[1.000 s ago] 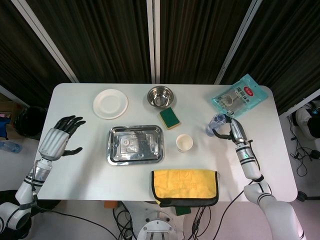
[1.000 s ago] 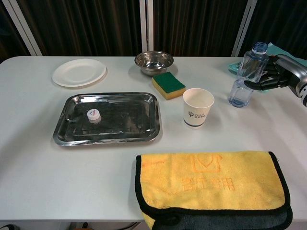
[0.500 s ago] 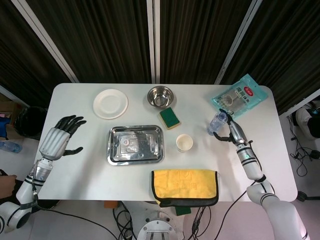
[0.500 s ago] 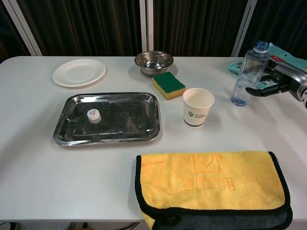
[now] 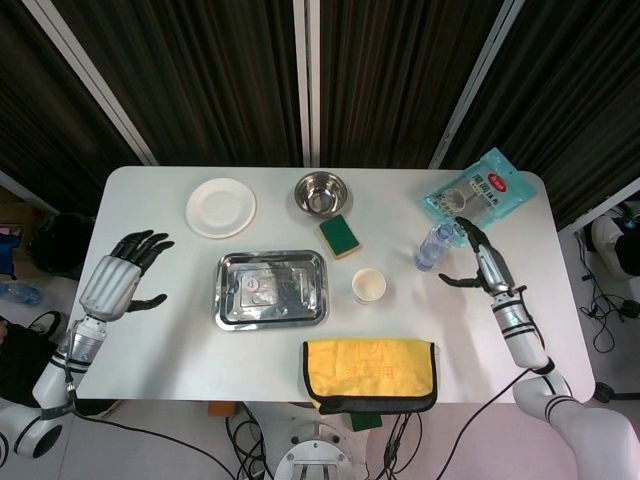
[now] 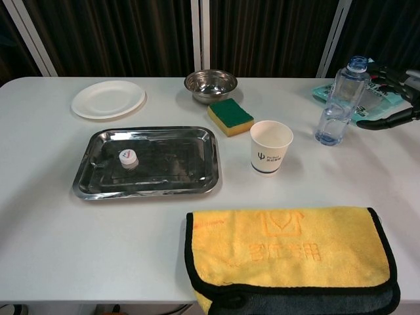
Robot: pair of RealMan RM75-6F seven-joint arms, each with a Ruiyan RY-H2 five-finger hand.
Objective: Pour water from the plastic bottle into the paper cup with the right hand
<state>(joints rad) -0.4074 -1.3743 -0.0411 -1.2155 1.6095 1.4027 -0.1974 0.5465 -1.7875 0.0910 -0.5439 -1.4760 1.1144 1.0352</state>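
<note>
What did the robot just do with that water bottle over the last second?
The right hand let go of the plastic bottle: a second ago its fingers were wrapped around it, now it is open and drawn back to the right, clear of it. The bottle stands upright in nearly the same spot, uncapped. The paper cup, the tray with the cap and the open left hand stayed put.

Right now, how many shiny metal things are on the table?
2. A bowl sits at the back middle, behind the sponge. A tray lies left of the cup, with a bottle cap in it. None seem hidden.
</note>
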